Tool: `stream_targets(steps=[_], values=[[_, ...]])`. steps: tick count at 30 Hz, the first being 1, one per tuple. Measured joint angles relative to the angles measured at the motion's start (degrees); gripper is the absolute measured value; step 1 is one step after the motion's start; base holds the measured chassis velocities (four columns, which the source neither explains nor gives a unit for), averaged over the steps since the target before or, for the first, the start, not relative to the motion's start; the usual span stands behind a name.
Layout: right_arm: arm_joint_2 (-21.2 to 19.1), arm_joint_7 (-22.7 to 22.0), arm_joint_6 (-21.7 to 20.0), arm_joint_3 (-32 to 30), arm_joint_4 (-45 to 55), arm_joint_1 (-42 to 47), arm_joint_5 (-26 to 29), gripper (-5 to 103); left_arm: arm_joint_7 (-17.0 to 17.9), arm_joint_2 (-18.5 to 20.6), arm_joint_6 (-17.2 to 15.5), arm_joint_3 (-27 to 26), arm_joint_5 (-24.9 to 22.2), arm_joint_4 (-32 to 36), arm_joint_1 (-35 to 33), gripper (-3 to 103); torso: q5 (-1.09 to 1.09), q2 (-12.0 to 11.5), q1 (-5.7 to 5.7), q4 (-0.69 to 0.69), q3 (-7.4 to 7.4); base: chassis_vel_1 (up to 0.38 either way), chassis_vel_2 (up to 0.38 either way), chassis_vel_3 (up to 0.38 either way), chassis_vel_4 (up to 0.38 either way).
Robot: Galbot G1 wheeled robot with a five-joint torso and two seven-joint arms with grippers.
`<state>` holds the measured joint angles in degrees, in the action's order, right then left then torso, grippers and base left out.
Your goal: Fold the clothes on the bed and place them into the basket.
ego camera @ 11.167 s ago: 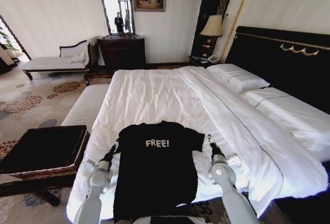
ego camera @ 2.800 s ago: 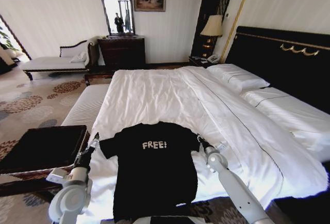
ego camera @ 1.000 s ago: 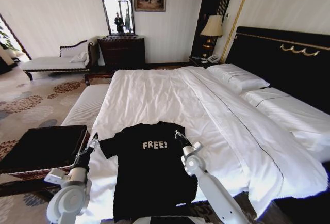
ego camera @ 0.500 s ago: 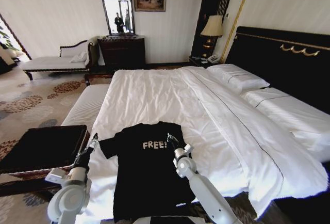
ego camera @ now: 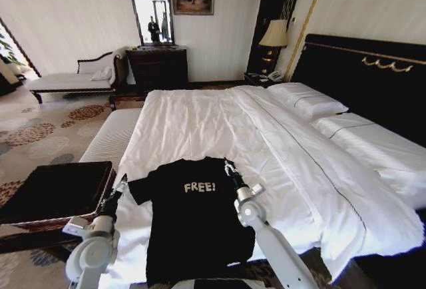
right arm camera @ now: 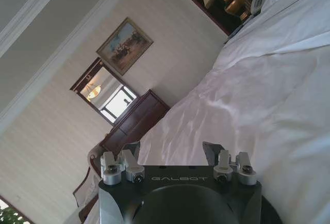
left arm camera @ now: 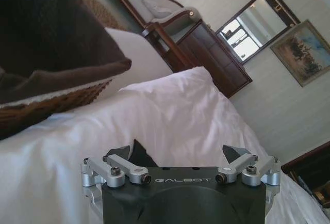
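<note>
The clothes, one black T-shirt (ego camera: 200, 216) with white "FREE!" lettering, lie flat near the front edge of the bed (ego camera: 200, 116). Its right sleeve is folded inward, while the left sleeve lies spread out. My right gripper (ego camera: 227, 165) hovers open at the shirt's right shoulder edge, and its wrist view shows the open gripper (right arm camera: 171, 152) holding nothing, with white sheet beyond. My left gripper (ego camera: 122, 180) is raised at the left sleeve tip, open (left arm camera: 178, 154), with a corner of the black shirt (left arm camera: 140, 157) just past one finger. The basket (ego camera: 40, 224), wicker with black lining, stands left of the bed.
A pale upholstered bench (ego camera: 110, 139) runs along the bed's left side behind the basket (left arm camera: 56, 100). The folded duvet and pillows (ego camera: 309, 99) lie to the right under the black headboard (ego camera: 373, 69). A dresser (ego camera: 158, 66) and a chaise stand by the far wall.
My right gripper has moved inward from beside the shirt's right side to its right shoulder edge, leaving the right sleeve folded inward. The left arm has risen and moved outward.
</note>
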<state>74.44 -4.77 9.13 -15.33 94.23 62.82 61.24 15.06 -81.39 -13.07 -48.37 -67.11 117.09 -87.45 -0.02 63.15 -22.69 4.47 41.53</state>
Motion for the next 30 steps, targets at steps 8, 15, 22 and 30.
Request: stream_targets(steps=[8,15,22,30], values=[[0.76,-1.58,-0.41,-4.31,1.68,2.85,-0.38,97,-0.36,0.95,-2.12,0.16,-7.98,-5.66,4.28,100,0.02,0.00,0.00,0.00,0.00,0.000,0.000,0.000,0.000],[1.08,-2.34,-0.55,-5.57,2.75,5.07,-0.63,100,-0.68,3.62,-2.56,0.85,-6.04,-9.07,7.67,100,0.02,0.00,0.00,0.00,0.00,0.000,0.000,0.000,0.000],[1.43,-3.52,-0.89,-6.32,3.63,7.19,-1.33,100,-2.36,8.08,-2.59,1.49,-1.16,-14.09,9.64,100,0.02,0.00,0.00,-0.01,0.00,0.000,0.000,0.000,0.000],[1.73,-4.61,-1.26,-6.24,4.03,7.74,-1.79,100,-5.26,7.45,-1.11,2.61,-3.01,-18.16,11.22,103,0.02,0.00,0.00,-0.01,0.00,0.000,0.000,0.000,0.000]])
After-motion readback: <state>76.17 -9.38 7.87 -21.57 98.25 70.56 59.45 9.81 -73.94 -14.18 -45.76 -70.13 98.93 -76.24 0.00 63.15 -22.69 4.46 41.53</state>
